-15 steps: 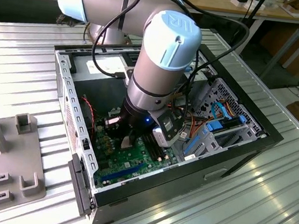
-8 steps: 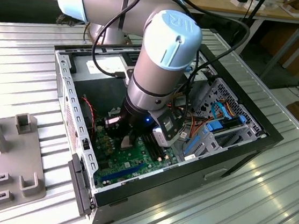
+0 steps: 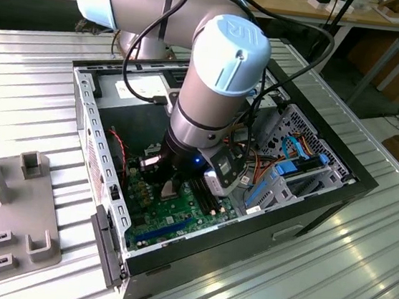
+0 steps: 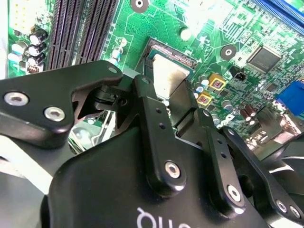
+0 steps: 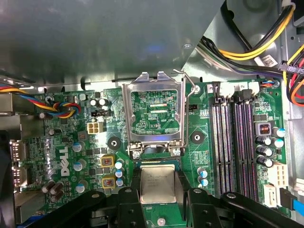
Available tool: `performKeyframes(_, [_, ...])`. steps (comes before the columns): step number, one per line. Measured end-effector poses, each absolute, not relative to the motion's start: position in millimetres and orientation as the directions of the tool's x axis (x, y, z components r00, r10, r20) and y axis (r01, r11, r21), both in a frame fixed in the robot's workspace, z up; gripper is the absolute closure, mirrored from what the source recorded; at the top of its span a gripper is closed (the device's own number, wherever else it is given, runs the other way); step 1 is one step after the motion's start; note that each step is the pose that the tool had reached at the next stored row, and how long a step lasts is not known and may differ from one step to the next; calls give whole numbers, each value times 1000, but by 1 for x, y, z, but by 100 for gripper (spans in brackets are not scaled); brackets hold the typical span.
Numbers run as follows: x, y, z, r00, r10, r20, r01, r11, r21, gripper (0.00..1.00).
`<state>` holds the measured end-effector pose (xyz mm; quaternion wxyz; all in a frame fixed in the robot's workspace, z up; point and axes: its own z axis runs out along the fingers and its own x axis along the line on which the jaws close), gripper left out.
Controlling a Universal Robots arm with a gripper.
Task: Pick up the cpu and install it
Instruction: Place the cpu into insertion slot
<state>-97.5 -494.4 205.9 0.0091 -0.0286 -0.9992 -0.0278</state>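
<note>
The cpu (image 5: 157,184), a thin square chip with a pale silvery face, sits between my two black fingers (image 5: 131,198) in both wrist views. My gripper (image 5: 157,194) is shut on the cpu (image 4: 166,78) at its two opposite sides. The chip hovers at or just over the open socket (image 4: 172,53), whose rim of gold contacts peeks out beyond it. Whether it rests in the socket I cannot tell. The socket's metal load plate (image 5: 154,111) stands flipped up beyond the chip. In the exterior view, the gripper (image 3: 167,185) reaches down into the open computer case (image 3: 323,200) over the green motherboard (image 3: 177,215).
Black memory slots (image 5: 232,142) run beside the socket. Bundled yellow and black cables (image 5: 251,42) hang near the case wall. A blue drive bay (image 3: 282,181) fills the case's end at the exterior view's right. A grey fixture (image 3: 6,200) sits on the table at the exterior view's left.
</note>
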Motion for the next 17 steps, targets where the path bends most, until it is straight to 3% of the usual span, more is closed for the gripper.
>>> performKeyframes(17, [-96,-495,204,-999,48,20,49,997,55,61])
